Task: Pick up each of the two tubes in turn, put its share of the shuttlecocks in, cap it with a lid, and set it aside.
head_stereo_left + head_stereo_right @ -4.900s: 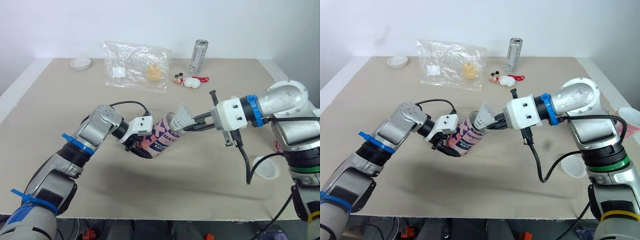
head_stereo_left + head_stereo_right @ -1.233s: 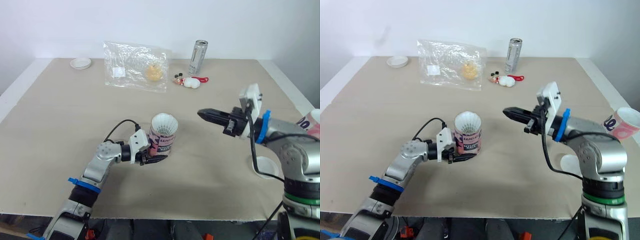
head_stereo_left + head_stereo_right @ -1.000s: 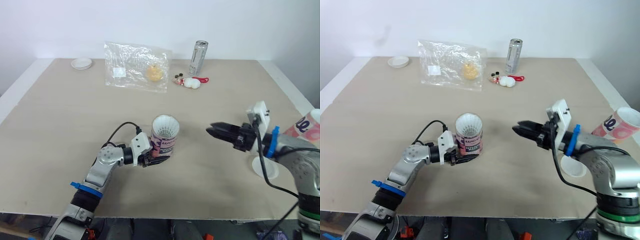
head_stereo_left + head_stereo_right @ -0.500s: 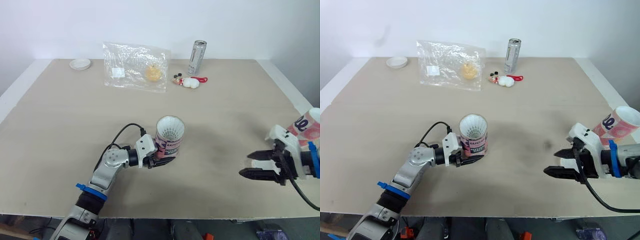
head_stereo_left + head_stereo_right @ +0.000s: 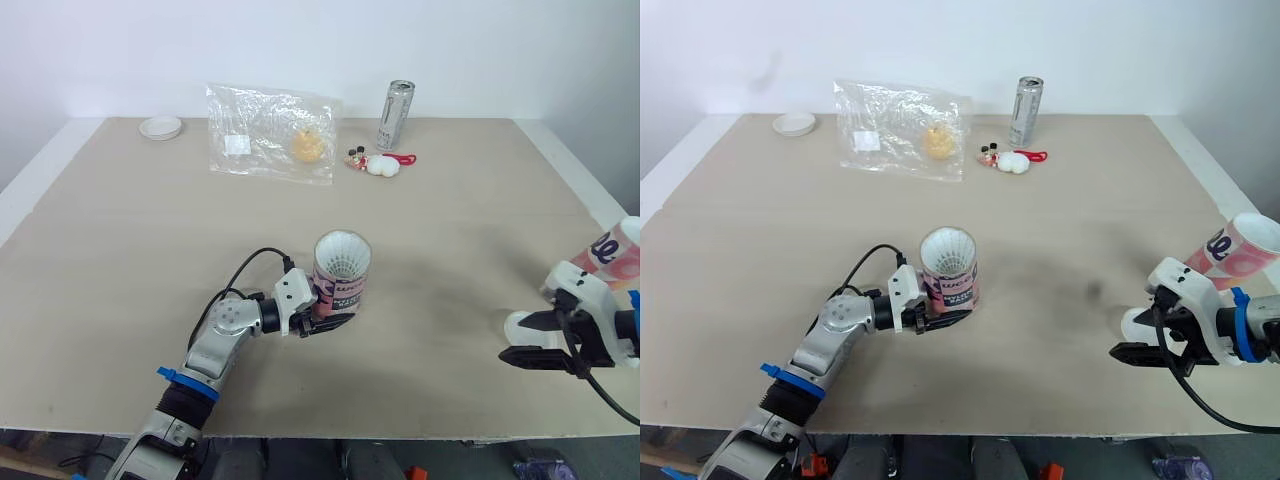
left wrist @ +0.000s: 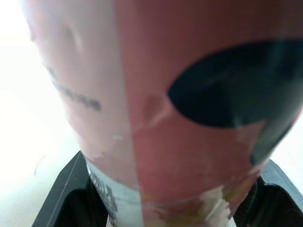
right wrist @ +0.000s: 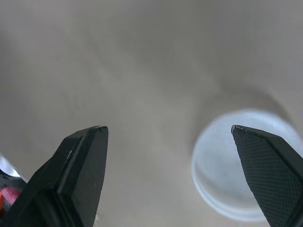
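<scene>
Right wrist view is showing the right gripper [image 7: 166,127] hovering with fingers spread wide over the white lid [image 7: 244,165] on the desk [image 7: 142,56] — the lid is lying nearer one finger, so centring before closing looks wise. The left gripper [image 5: 333,322] is clamping the pink tube [image 5: 342,285] upright mid-desk.

Robot test bench — plain beige table [image 5: 130,250], bare white wall [image 5: 300,40], stray props — drink can [image 5: 397,101], plastic bag [image 5: 270,132]
</scene>
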{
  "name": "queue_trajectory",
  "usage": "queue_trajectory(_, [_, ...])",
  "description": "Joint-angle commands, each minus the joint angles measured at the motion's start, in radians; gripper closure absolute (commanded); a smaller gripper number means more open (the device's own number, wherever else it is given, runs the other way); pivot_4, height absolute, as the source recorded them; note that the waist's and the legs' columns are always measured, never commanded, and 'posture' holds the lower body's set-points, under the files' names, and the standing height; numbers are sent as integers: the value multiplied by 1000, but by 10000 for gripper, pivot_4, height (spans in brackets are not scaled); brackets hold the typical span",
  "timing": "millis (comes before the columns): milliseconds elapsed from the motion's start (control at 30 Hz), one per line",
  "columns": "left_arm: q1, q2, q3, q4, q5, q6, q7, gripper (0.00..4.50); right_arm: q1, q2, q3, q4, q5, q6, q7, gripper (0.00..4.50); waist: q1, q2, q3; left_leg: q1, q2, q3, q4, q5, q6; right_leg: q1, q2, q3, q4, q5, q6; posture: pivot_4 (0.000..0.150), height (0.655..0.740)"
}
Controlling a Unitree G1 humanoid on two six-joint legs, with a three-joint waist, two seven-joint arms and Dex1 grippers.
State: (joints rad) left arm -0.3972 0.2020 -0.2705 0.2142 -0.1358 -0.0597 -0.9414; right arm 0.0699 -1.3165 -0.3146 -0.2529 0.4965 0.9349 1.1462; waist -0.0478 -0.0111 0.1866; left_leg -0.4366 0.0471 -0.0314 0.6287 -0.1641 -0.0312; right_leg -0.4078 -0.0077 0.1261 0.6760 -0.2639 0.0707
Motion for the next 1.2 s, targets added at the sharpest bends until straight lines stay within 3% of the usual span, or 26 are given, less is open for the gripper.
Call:
queue_trajectory(33, [-6,-2,-9,-12,2,-14,2,17469,5,-16,-34,0,-8,8,1,431,0,0,0,0,0,0,0,0,0,0,0,0,0,0,0,1500,7400])
queue_trajectory(533, [-9,1,-13,-3,4,-1,9,17469,-69,42,124,107,-78,-91,-21,431,-1,0,0,0,0,0,0,0,0,0,0,0,0,0,0,1500,7400])
queue_trajectory(733, [-8,1,-12,-2,5,1,16,17469,-86,37,159,130,-114,-134,-20,23906,0,0,0,1,0,0,0,0,0,1,0,0,0,0,0,1500,7400])
queue_trajectory(867, [-12,1,-13,6,7,-2,19,17469,-82,37,163,136,-134,-167,-18,43102,0,0,0,1,0,0,0,0,0,1,0,0,0,1,0,1500,7400])
queue_trajectory(1200, [-23,-1,-19,21,10,-6,17,17469,-107,40,143,123,-141,-248,15,44178,0,0,0,1,0,0,1,0,0,1,0,0,0,1,1,1500,7400])
